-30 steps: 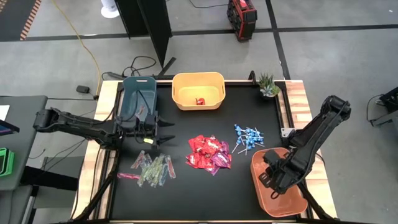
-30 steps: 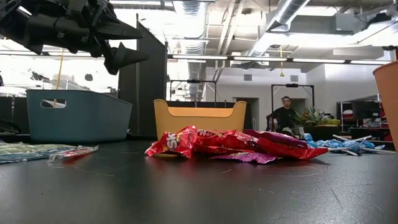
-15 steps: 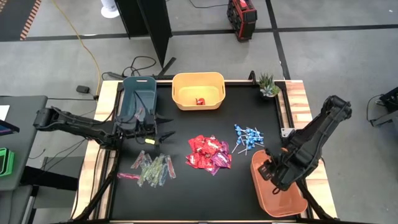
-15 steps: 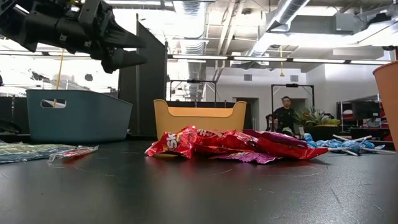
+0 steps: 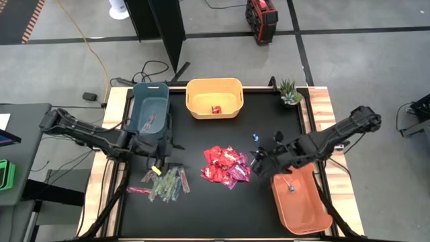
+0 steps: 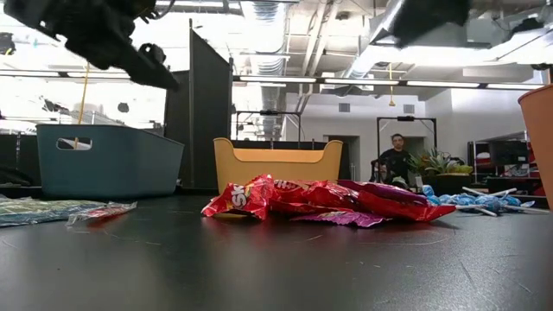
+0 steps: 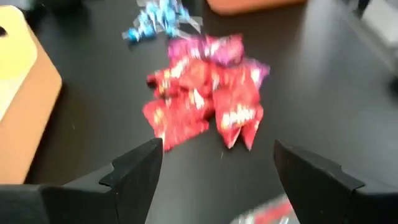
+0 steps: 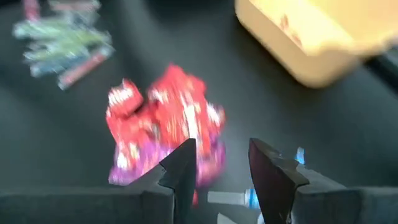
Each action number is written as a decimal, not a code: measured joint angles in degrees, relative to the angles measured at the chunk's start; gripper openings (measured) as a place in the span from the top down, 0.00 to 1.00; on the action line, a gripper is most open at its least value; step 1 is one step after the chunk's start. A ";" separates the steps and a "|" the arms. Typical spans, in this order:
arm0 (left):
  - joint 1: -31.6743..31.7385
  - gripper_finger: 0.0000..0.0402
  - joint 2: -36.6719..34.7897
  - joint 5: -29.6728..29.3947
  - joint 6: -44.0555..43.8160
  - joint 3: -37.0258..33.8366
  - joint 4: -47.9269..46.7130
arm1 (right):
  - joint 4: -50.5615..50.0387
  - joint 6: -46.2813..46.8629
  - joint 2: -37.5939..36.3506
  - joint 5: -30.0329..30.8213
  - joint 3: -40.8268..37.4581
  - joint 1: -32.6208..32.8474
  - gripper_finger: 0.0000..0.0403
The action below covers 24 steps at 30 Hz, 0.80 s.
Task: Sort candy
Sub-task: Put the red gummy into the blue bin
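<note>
Red and magenta square packets [image 5: 226,165] lie heaped mid-table, also in the left wrist view [image 7: 205,106]. Green-pink stick packets [image 5: 164,183] lie near the left edge. Blue lollipops [image 5: 267,144] lie to the right of the red heap. My left gripper [image 5: 162,158] hangs open [image 7: 217,168] above the stick packets, tipped downward. My right gripper [image 5: 259,161] is part open [image 8: 225,171] well above the lollipops, one of which shows between its fingers; whether they touch it, I cannot tell. One lollipop [image 5: 291,189] lies in the orange bin [image 5: 306,212].
A yellow bin [image 5: 213,97] at the far edge holds one red packet [image 5: 216,109]. A teal bin [image 5: 149,114] stands far left. A small potted plant [image 5: 290,93] sits at the far right corner. A person [image 6: 396,160] stands in the room beyond the table.
My right gripper has swung out of the orange bin toward the table's left and far side, ending over the lollipops; a lollipop now shows in that bin. My left gripper has moved a little toward the near edge and tipped its fingers downward over the stick packets.
</note>
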 joint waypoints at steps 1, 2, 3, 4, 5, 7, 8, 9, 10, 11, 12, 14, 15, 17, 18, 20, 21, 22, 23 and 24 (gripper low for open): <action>-0.20 0.27 0.47 0.29 0.68 0.04 -1.57 | 2.42 -3.46 0.06 -0.05 -0.01 -0.76 0.60; -0.27 0.28 1.13 1.35 1.04 -0.02 -2.86 | 4.27 -6.05 0.13 -0.05 0.00 -1.16 0.60; -0.28 0.29 2.12 2.92 1.14 -0.02 -2.91 | 5.51 -8.06 0.18 -0.04 0.00 -1.48 0.60; -0.28 0.30 3.23 4.08 1.05 0.01 -2.71 | 6.50 -9.57 0.18 -0.05 -0.02 -1.93 0.60; -0.33 0.31 4.46 5.17 0.99 0.01 -2.88 | 7.20 -10.60 0.18 -0.05 0.00 -2.33 0.60; -0.65 0.35 7.33 6.95 0.60 -0.05 -2.10 | 7.42 -11.27 0.20 -0.05 0.00 -2.70 0.60; -0.85 0.37 8.87 7.44 0.60 -0.02 -1.23 | 7.34 -11.30 0.23 -0.05 -0.02 -2.71 0.60; -1.15 0.38 10.54 7.56 0.55 -0.02 -0.70 | 7.34 -11.30 0.23 -0.05 -0.02 -2.72 0.60; -1.49 0.40 12.34 7.62 0.15 -0.04 -0.12 | 7.56 -11.29 0.23 -0.05 -0.18 -2.68 0.60; -1.80 0.42 14.03 7.93 -0.31 -0.07 1.22 | 7.79 -11.28 0.23 -0.05 -0.51 -2.63 0.60; -2.11 0.43 15.67 8.83 -0.58 -0.07 2.69 | 7.64 -11.25 0.23 -0.07 -0.80 -2.63 0.60; -2.87 0.45 18.63 11.35 -0.71 -0.07 4.85 | 7.74 -10.49 0.27 -0.12 -1.39 -2.61 0.60; -3.40 0.45 20.06 12.43 -0.61 -0.07 5.98 | 7.38 -9.87 0.27 -0.10 -1.57 -2.61 0.60; -4.41 0.46 22.44 13.73 0.69 0.23 6.09 | 6.95 -9.23 0.27 -0.11 -1.60 -2.61 0.60; -5.01 0.46 23.60 13.81 1.86 0.65 5.68 | 7.18 -9.11 0.27 -0.10 -1.60 -2.57 0.60; -6.06 0.46 25.62 14.29 4.48 1.63 5.13 | 7.48 -9.13 0.27 -0.09 -1.60 -2.55 0.60; -6.55 0.46 26.54 14.93 5.56 2.15 4.88 | 7.54 -9.12 0.27 -0.09 -1.60 -2.55 0.60; -7.04 0.46 27.53 15.51 6.53 2.73 4.88 | 7.54 -9.14 0.27 -0.09 -1.60 -2.55 0.60; -7.45 0.46 28.56 15.77 7.44 3.36 5.01 | 7.55 -9.14 0.27 -0.11 -1.60 -2.55 0.60; -7.79 0.46 29.57 15.96 8.25 3.93 5.03 | 7.55 -9.13 0.27 -0.11 -1.60 -2.55 0.60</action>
